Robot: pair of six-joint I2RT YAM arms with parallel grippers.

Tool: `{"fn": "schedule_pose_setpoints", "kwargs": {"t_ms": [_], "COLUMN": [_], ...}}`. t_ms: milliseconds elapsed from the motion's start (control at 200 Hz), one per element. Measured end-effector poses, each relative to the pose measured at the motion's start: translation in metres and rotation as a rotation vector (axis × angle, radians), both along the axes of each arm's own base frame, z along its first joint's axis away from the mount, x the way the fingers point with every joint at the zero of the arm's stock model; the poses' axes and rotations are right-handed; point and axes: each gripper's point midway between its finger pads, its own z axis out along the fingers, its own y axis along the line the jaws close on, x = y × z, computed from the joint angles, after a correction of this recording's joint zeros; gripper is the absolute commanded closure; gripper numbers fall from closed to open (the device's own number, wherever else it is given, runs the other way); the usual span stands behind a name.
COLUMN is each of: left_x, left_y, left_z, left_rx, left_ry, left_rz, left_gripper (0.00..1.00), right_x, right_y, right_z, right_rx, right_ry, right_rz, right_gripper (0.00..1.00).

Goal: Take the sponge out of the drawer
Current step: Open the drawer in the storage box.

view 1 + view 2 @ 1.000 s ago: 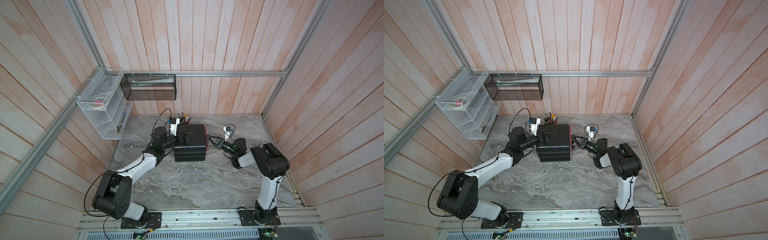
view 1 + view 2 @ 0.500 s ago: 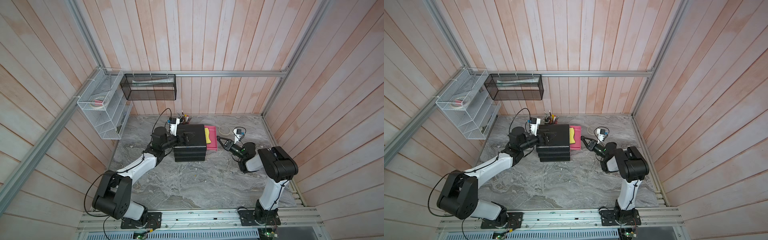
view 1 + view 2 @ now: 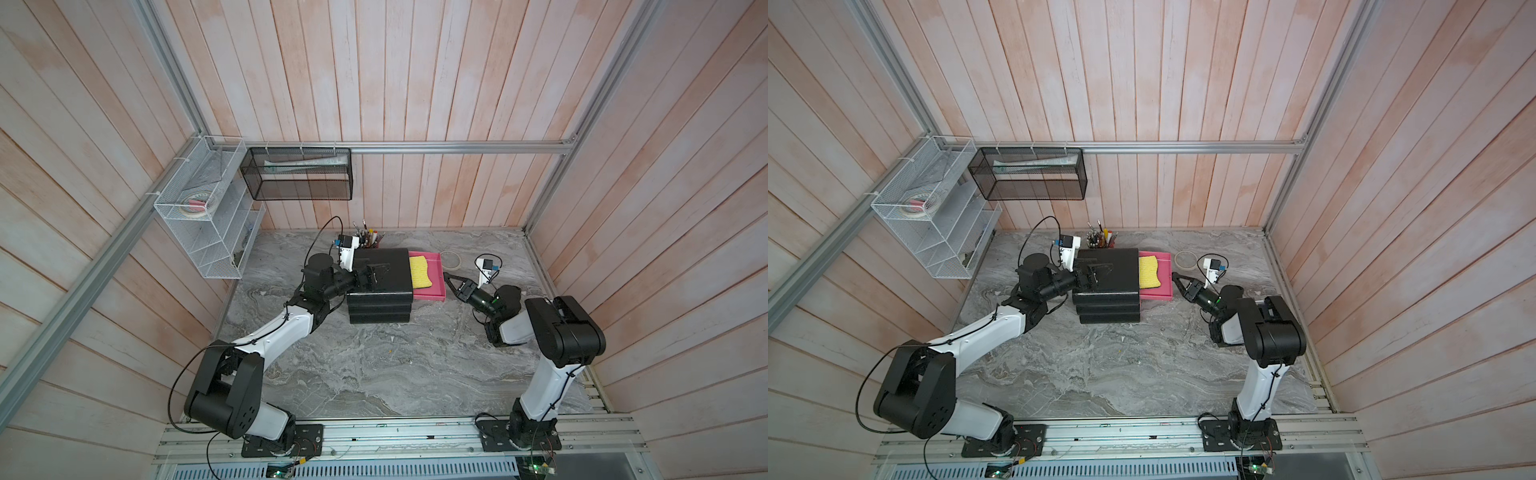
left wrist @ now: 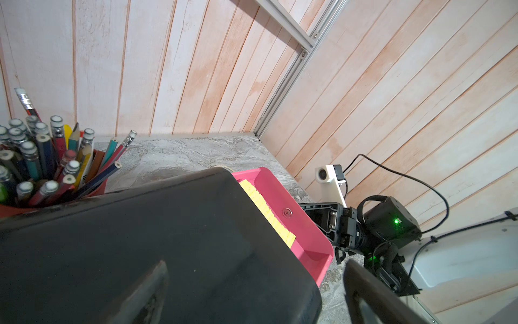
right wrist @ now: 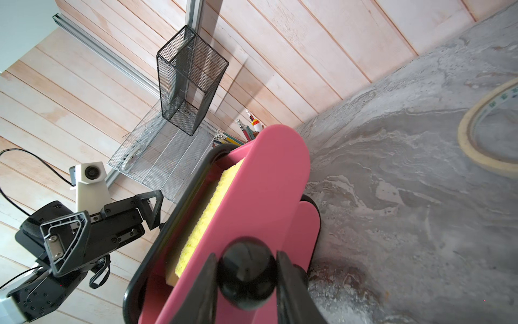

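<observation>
Sponge (image 3: 419, 272): yellow, in pink drawer (image 3: 437, 280), 3 o'clock of cabinet (image 3: 380, 309)
Right gripper (image 5: 246, 256): clenched on knob (image 5: 246, 277)
Left gripper (image 4: 255, 263): released

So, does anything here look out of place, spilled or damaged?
Nothing serious. The pink drawer stands pulled out, the sponge flat inside. Only tiny specks lie on the table.

No legible text, brand, number or sign is found in any view. Green printed marks on the inner face of the tape roll (image 5: 466, 140) on the counter (image 5: 392, 196) are too blurred to read.
</observation>
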Motion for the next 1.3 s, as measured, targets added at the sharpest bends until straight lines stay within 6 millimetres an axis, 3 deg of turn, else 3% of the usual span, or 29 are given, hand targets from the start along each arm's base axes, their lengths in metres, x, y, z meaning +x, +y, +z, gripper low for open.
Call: {"fn": "schedule_pose_setpoints", "kwargs": {"t_ms": [260, 435, 540, 675, 775, 895, 985, 1075, 1300], "left_x": [0.000, 0.000, 0.000, -0.002, -0.004, -0.004, -0.004, -0.004, -0.007], "left_y": [0.001, 0.004, 0.005, 0.006, 0.006, 0.006, 0.006, 0.006, 0.006], "left_z": [0.000, 0.000, 0.000, 0.000, 0.000, 0.000, 0.000, 0.000, 0.000], "left_rx": [0.001, 0.003, 0.004, 0.004, 0.004, 0.003, 0.003, 0.003, 0.002], "left_ry": [-0.001, -0.003, -0.003, -0.004, -0.004, -0.005, -0.004, -0.004, -0.004], "left_rz": [0.006, 0.026, 0.027, 0.030, 0.030, 0.030, 0.029, 0.026, 0.024], "left_gripper": [0.02, 0.02, 0.02, 0.02, 0.02, 0.02, 0.02, 0.02, 0.02], "right_x": [0.005, 0.007, 0.008, 0.010, 0.016, 0.025, 0.029, 0.031, 0.028], "right_y": [0.000, -0.003, -0.007, -0.018, -0.024, -0.008, 0.002, 0.008, 0.032], "right_z": [-0.002, -0.008, -0.002, 0.024, 0.057, 0.112, 0.131, 0.118, 0.037], "right_rx": [-0.009, -0.044, -0.079, -0.159, -0.273, -0.393, -0.443, -0.500, -0.658], "right_ry": [0.006, 0.027, 0.014, -0.052, -0.126, -0.232, -0.245, -0.189, 0.048], "right_rz": [0.000, -0.019, -0.045, -0.129, -0.222, -0.257, -0.241, -0.215, -0.093], "right_gripper": [0.49, 0.45, 0.44, 0.43, 0.43, 0.44, 0.45, 0.45, 0.45]}}
